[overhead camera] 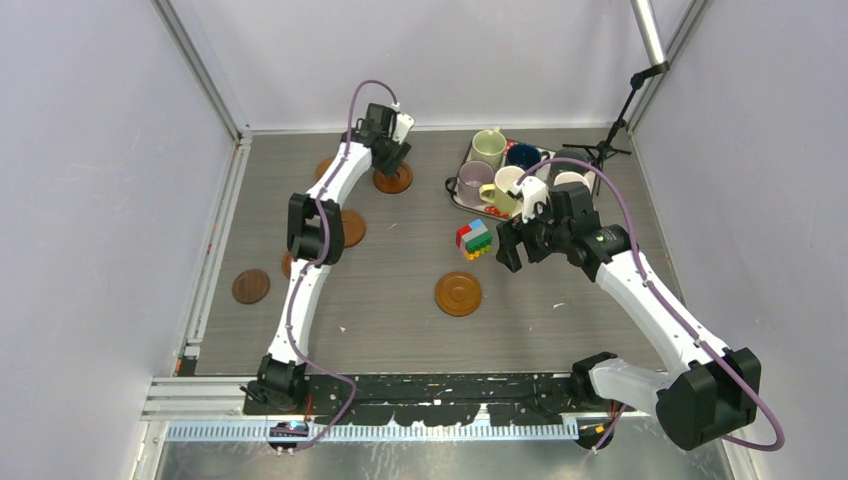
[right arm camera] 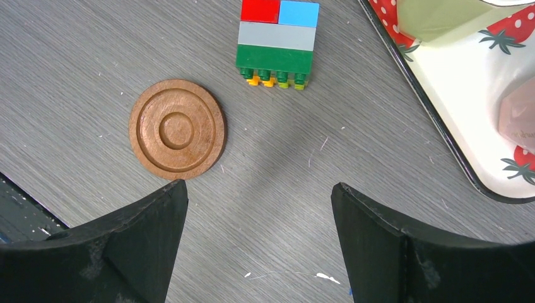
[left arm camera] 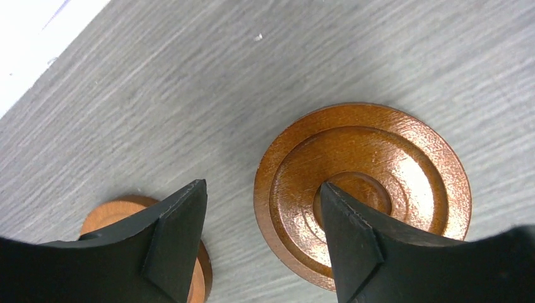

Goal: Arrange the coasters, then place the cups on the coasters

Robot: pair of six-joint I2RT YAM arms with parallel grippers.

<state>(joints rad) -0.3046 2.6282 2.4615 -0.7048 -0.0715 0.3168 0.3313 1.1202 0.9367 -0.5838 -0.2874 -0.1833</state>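
Top external: 6 coasters (overhead camera: 458,294), 6 cups (overhead camera: 488,145)

Top cam overhead; wrist cams close, downward. R wrist/top share coaster (overhead camera: 458,294) (right arm camera: 177,129).

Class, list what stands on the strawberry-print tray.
On the tray stand a light green cup, a dark blue cup, a mauve cup and a pale yellow cup. The right arm partly covers another pale cup and a dark one; more may be hidden.

In the top view, the block toy (overhead camera: 474,239) stands just beside the right end effector (overhead camera: 508,248), at its 9 o'clock. The tray (overhead camera: 455,193) of cups (overhead camera: 488,146) blocks 12 o'clock. Open table (overhead camera: 510,330) lies at 6 o'clock. One coaster (overhead camera: 458,294) lies between 7 and 8 o'clock.
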